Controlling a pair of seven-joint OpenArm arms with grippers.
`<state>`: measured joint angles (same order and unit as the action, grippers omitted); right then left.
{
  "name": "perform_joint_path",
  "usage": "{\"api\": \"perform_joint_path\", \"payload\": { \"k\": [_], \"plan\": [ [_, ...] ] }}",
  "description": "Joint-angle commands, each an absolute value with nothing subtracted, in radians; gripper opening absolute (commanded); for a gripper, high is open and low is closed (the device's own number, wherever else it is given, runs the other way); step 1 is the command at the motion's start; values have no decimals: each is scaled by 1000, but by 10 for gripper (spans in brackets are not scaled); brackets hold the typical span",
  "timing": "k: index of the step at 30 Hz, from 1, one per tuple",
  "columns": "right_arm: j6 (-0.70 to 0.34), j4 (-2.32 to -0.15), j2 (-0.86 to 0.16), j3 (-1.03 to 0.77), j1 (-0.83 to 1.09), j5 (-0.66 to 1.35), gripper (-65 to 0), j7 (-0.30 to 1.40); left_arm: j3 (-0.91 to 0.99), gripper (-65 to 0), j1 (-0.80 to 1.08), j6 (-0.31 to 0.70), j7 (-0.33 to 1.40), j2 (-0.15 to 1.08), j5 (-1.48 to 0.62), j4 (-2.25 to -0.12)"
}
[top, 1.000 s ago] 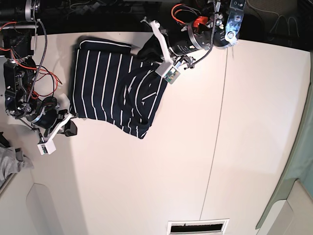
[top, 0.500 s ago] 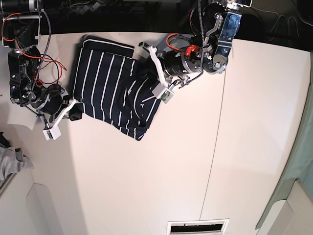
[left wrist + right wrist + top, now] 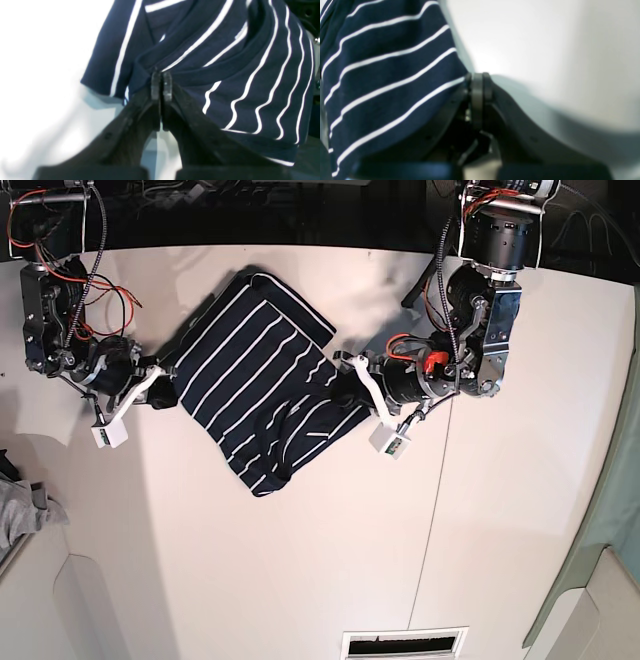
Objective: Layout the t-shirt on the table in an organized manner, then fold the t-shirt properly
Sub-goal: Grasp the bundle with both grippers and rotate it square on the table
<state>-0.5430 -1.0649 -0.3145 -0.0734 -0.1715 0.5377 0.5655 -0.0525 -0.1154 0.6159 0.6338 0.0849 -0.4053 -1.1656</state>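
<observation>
Shirt status: we see the t-shirt [image 3: 262,400] lying bunched and skewed diagonally on the table [image 3: 300,560], toward the far-left part of the top in the base view, stretched between both arms. From base alone we can't judge the jaws; the wrist cams settle it. Left wrist view shows the left gripper [image 3: 161,83] with jaws pinched together on a fold of the t-shirt [image 3: 225,62], fabric ridging up and fanning away from the tips, white tabletop [image 3: 37,62] bare beside it. Right wrist view shows the right gripper [image 3: 477,85] likewise clamped tight on the shirt's edge [image 3: 382,75], striped cloth hanging off to one side, plain table [image 3: 545,37] on the other. Base view adds what the wrists miss: left gripper [image 3: 345,385] at the shirt's right side, right gripper [image 3: 160,395] at its left corner, a dark seam line [image 3: 440,510] running across the table, and a grey cloth [image 3: 20,515] at the far left edge, well apart from the shirt.
</observation>
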Motion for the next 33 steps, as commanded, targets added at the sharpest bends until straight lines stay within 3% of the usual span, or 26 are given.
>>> {"api": "perform_joint_path", "payload": {
  "k": [1,20,33],
  "plan": [
    [-551,-1081,-316,-76,-185,553,-650,574,-51,-650,-138,610,632,99,-399,-1165],
    [-576,-1081,-175,-75,-184,633,-650,650,-67,-650,-197,611,627,114,-411,-1162],
    [-581,-1081,-160,-75,-164,704,-650,715,-220,-650,-310,610,600,114,-398,-1162]
  ]
}}
